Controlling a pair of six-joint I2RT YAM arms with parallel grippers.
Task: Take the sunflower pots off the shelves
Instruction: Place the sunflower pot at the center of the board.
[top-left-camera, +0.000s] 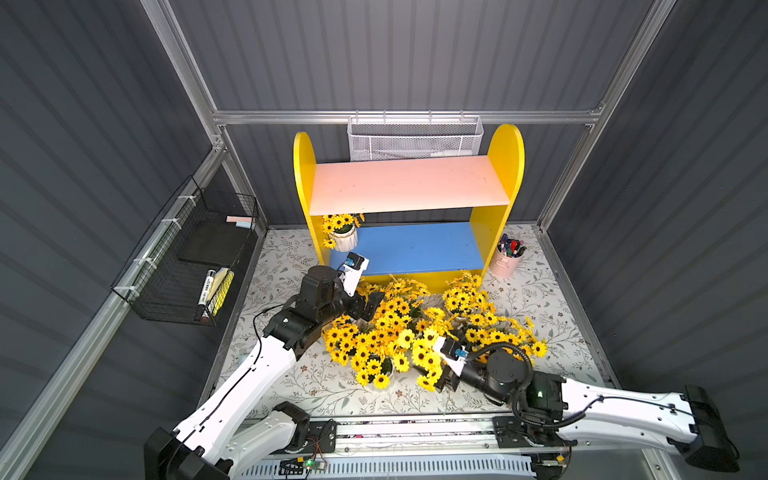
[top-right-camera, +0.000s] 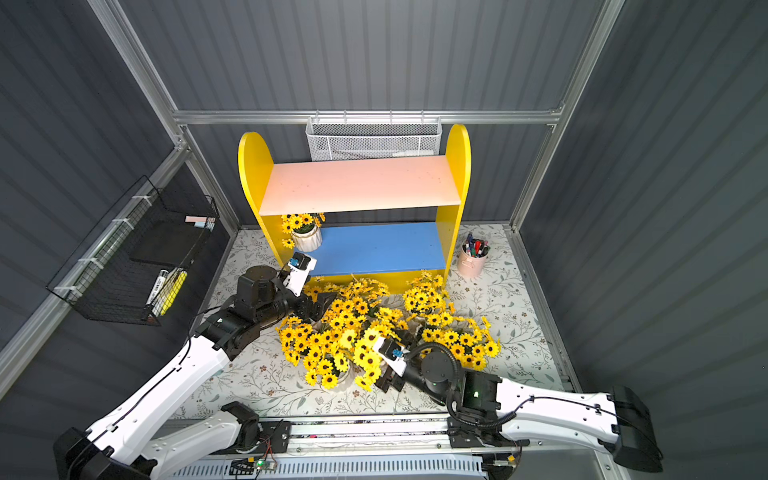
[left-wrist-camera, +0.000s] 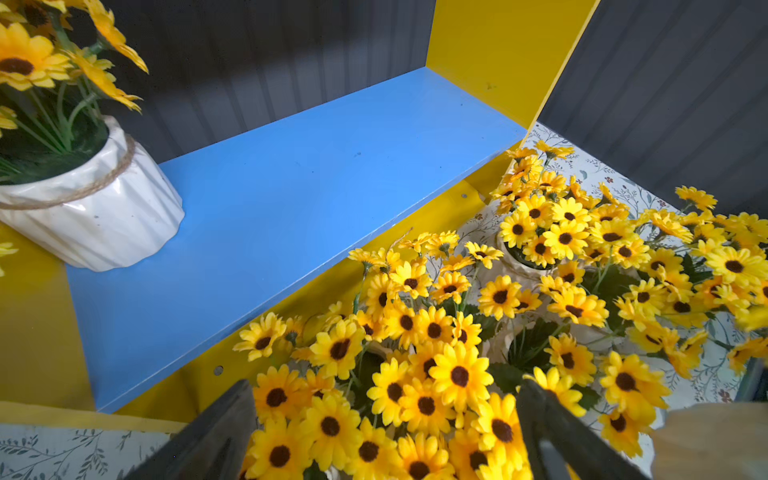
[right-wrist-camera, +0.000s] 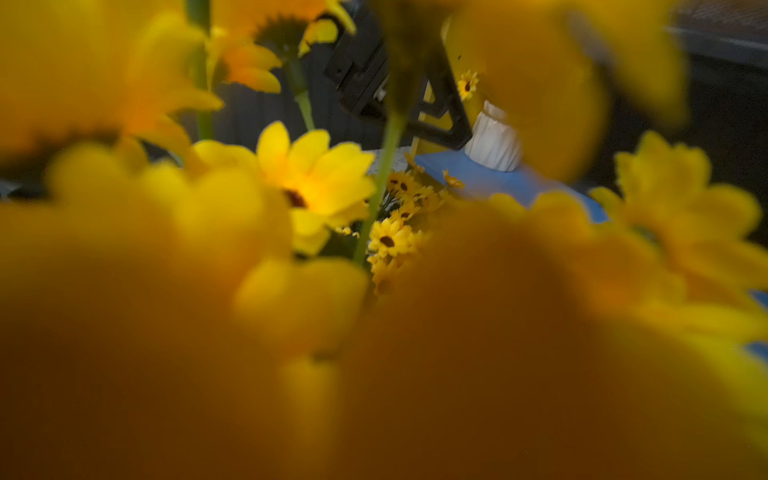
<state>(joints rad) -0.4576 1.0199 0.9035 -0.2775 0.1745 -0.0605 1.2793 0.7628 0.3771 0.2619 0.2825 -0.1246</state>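
One sunflower pot (top-left-camera: 345, 240) stood at the left end of the lower board (top-left-camera: 419, 247) of the shelves (top-left-camera: 505, 166). The other pots (top-left-camera: 415, 328) crowded the middle of the bench (top-left-camera: 291, 374), before the shelves, with a cup of pens (top-left-camera: 507, 259) near its back right corner.

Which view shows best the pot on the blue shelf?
The left wrist view: the pot is near and sharp, ribs and twine clear. Both top views show it small. The right wrist view shows a small blurred part behind petals.
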